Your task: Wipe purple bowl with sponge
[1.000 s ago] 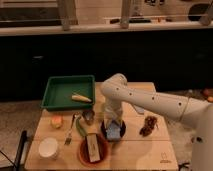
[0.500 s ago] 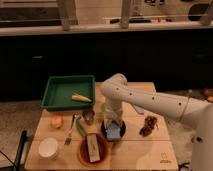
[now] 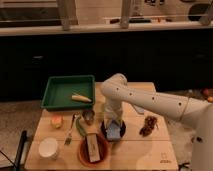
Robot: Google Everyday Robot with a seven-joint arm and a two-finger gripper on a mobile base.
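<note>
Where the white arm (image 3: 150, 102) reaches in from the right and bends down over the middle of the wooden bench (image 3: 145, 150), the gripper (image 3: 112, 123) hangs right above the purple bowl (image 3: 104, 133), low enough to hide much of it. The sponge (image 3: 114, 132) lies inside that bowl, just under the gripper and seemingly touching it; whether the gripper is clamped on it or merely rests against it, I cannot tell. Just in front of the purple bowl and slightly to the left stands the reddish-brown bowl (image 3: 83, 153) with a tan block (image 3: 92, 148) in it. A white bowl (image 3: 49, 148) stands near the front left corner, and a small red-and-yellow apple (image 3: 57, 121) lies behind it. At the back left a green tray (image 3: 62, 91) holds one yellow item (image 3: 81, 98). A dark reddish clump (image 3: 148, 126) lies to the right of the purple bowl, apart from it.
</note>
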